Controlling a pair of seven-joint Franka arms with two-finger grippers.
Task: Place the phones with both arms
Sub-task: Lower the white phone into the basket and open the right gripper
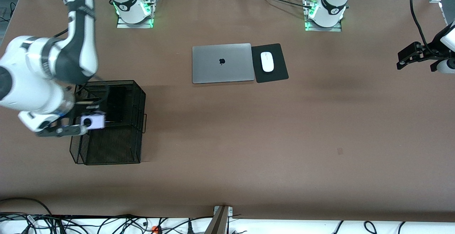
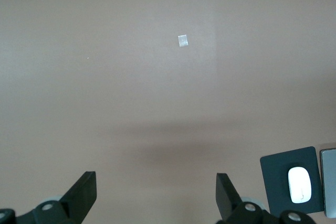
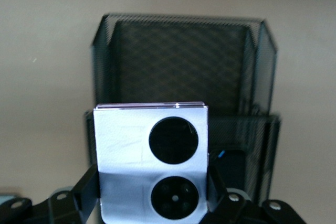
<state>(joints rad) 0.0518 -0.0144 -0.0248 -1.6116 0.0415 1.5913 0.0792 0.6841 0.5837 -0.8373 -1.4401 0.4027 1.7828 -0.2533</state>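
Observation:
The small squarish lavender phone [image 1: 96,121] with two black circles hangs over the black mesh basket [image 1: 106,155] at the right arm's end of the table. My right gripper [image 1: 85,123] is shut on it. In the right wrist view the phone [image 3: 151,145] fills the space between the fingers [image 3: 88,187] of the right gripper [image 3: 152,190], with the basket [image 3: 184,51] below. A dark flat shape [image 1: 116,102] stands inside the basket; I cannot tell what it is. My left gripper [image 1: 405,57] waits open over bare table at the left arm's end, nothing held by the left gripper [image 2: 156,187].
A closed grey laptop [image 1: 222,63] lies mid-table, with a white mouse [image 1: 267,62] on a black pad [image 1: 275,74] beside it. The left wrist view shows the mouse [image 2: 299,184], the pad [image 2: 275,177] and a small tape mark [image 2: 182,41].

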